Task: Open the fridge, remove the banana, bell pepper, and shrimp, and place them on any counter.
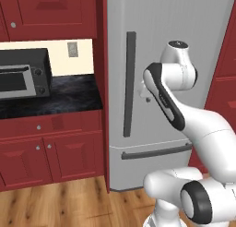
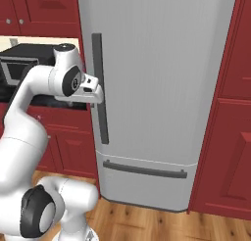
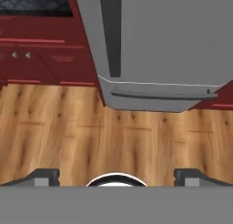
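Observation:
The fridge [image 1: 184, 18] [image 2: 162, 63] [image 3: 173, 36] stands shut, a tall grey brushed-metal unit with a long dark vertical handle [image 1: 130, 83] [image 2: 99, 88] [image 3: 111, 32]. Its lower drawer [image 1: 152, 168] has a horizontal dark handle [image 2: 144, 170] [image 3: 159, 94]. My gripper [image 2: 96, 97] [image 1: 144, 90] [image 3: 117, 174] hangs just in front of the vertical handle at mid height, pointing down toward the floor. It is open, the fingertips [image 3: 43, 176] wide apart with nothing between them. The banana, bell pepper and shrimp are hidden. The black counter [image 1: 69, 99] [image 3: 32, 2] lies left of the fridge.
A black microwave [image 1: 23, 74] [image 2: 19, 59] sits on the counter. Red cabinets [image 1: 46, 152] [image 2: 230, 137] flank the fridge on both sides, with upper ones [image 1: 50, 11] above the counter. Wooden floor [image 3: 91, 132] runs in front.

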